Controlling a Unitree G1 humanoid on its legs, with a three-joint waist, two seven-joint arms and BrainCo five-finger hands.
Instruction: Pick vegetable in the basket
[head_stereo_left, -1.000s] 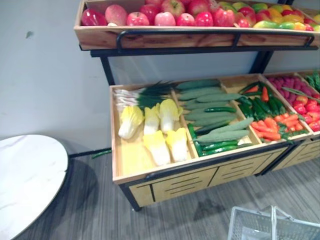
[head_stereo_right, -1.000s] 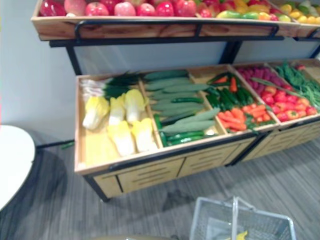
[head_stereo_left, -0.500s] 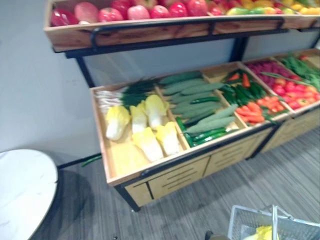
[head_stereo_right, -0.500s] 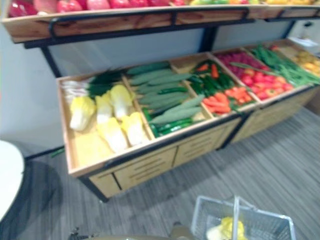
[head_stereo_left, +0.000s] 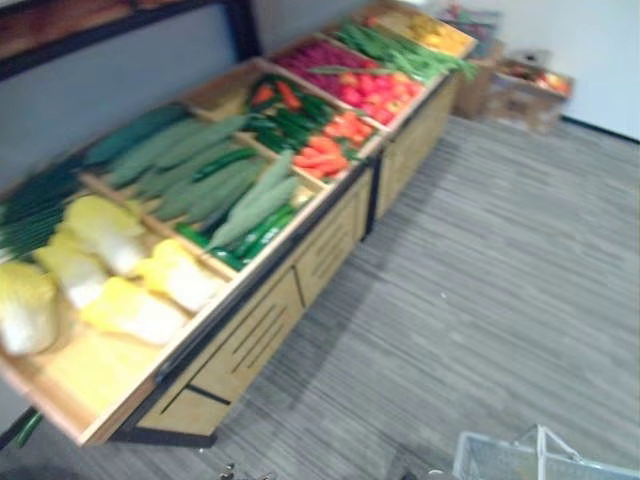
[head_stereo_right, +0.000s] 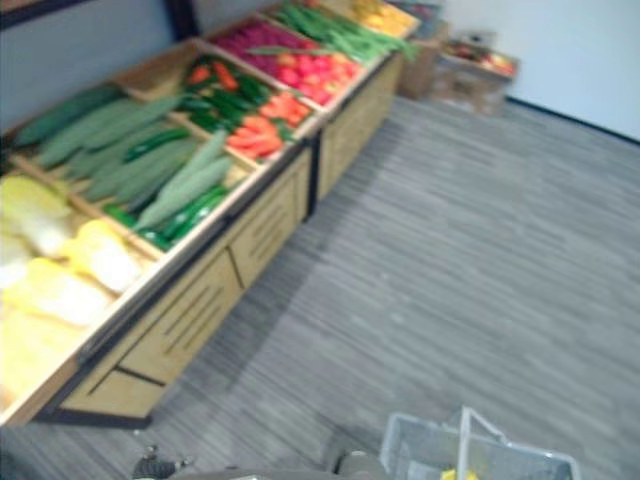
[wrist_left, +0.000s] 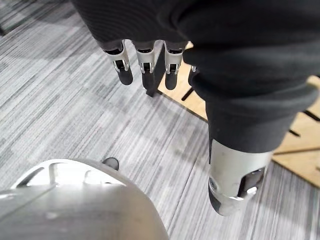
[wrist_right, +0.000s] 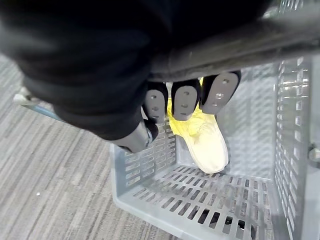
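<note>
A grey plastic basket (wrist_right: 150, 172) hangs from my right hand (wrist_right: 185, 102), whose fingers are curled round its metal handle (wrist_right: 240, 47). Inside it lies a pale yellow napa cabbage (wrist_right: 207, 145). In the eye views the basket (head_stereo_right: 425, 455) sits at the lower right over the floor. My left hand (wrist_left: 145, 62) hangs with straight fingers above the carpet and holds nothing. More napa cabbages (head_stereo_left: 130, 300) lie in the nearest bin of the wooden stand (head_stereo_left: 260, 330).
Along the stand run bins of cucumbers (head_stereo_left: 200, 170), carrots (head_stereo_left: 330, 140), red vegetables (head_stereo_left: 365, 85) and long green beans (head_stereo_left: 400, 50). Cardboard boxes (head_stereo_left: 530, 80) stand by the far wall. Grey striped carpet (head_stereo_left: 480, 280) spreads to the right of the stand.
The camera has swung right and lower: the stand now runs along the left side, the upper fruit shelf is partly in sight and the white table is out of sight. The basket stays at the lower right.
</note>
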